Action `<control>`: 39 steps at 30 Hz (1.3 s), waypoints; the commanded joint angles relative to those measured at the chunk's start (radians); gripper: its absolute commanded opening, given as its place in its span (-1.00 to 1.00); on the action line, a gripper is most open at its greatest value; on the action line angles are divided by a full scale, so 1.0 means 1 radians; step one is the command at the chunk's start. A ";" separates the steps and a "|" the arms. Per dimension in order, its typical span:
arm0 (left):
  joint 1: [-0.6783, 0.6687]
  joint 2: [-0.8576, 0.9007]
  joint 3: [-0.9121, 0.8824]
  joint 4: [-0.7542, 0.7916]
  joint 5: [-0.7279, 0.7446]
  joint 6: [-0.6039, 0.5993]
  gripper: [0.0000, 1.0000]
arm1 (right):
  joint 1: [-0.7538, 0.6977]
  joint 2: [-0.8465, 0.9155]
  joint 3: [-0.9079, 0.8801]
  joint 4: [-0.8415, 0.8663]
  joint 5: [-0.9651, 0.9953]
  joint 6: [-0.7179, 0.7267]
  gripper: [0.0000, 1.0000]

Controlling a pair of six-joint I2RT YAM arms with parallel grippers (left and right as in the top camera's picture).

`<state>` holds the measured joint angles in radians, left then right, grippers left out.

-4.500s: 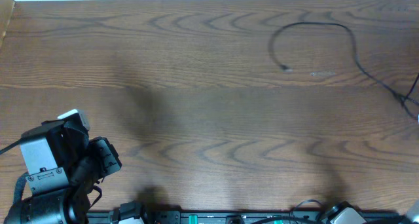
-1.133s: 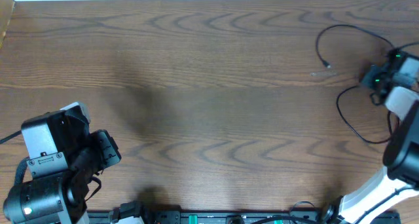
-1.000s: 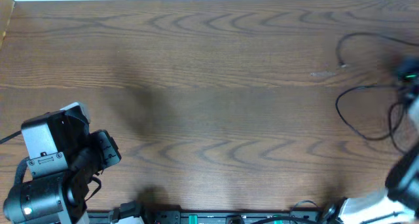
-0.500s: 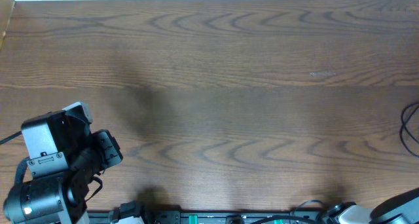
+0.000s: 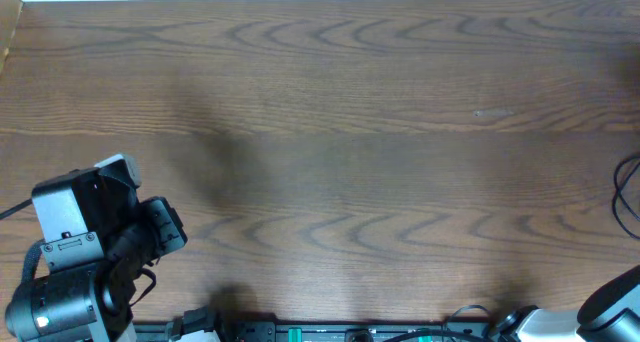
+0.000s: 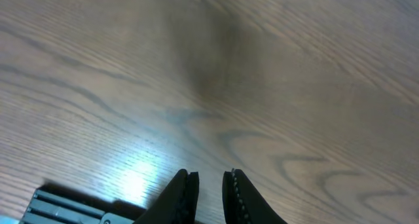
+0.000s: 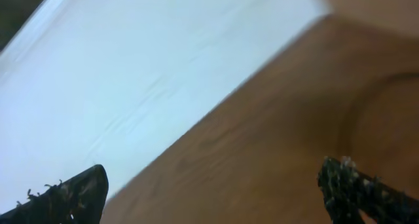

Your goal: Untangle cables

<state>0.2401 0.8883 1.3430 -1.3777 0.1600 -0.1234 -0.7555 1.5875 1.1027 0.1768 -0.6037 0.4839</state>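
Cables (image 5: 627, 187): only a thin black loop shows at the surface's (image 5: 350, 132) right edge. Right hand (image 7: 209, 185) gapes wide, empty; left hand (image 6: 209, 192) nearly closed, empty.

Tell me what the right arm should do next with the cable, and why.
Probably bring the open right gripper back over the table toward the cable: only a loop shows at the right edge in the overhead view, and the right wrist view shows nothing between its fingers.

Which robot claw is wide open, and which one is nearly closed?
The right end effector is wide open, its fingertips at opposite edges of its camera view. The left end effector shows only a narrow gap, holding nothing.
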 commanded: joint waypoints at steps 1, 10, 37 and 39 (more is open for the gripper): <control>-0.002 -0.004 -0.004 0.018 0.015 0.021 -0.70 | 0.068 -0.076 -0.002 -0.010 -0.218 -0.161 0.99; -0.001 -0.082 -0.002 0.058 0.015 0.013 -0.73 | 0.168 -0.333 -0.002 -0.325 -0.211 -0.232 0.99; -0.031 -0.287 -0.002 0.059 0.011 0.041 -0.43 | 0.179 -1.029 0.042 -0.600 -0.584 -0.200 0.99; -0.049 -0.287 -0.002 0.058 0.011 0.043 -0.43 | 0.190 -1.046 0.062 -0.600 -0.610 -0.200 0.98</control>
<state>0.2131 0.6003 1.3411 -1.3190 0.1631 -0.0998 -0.5827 0.5587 1.1294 -0.4252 -1.1625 0.2607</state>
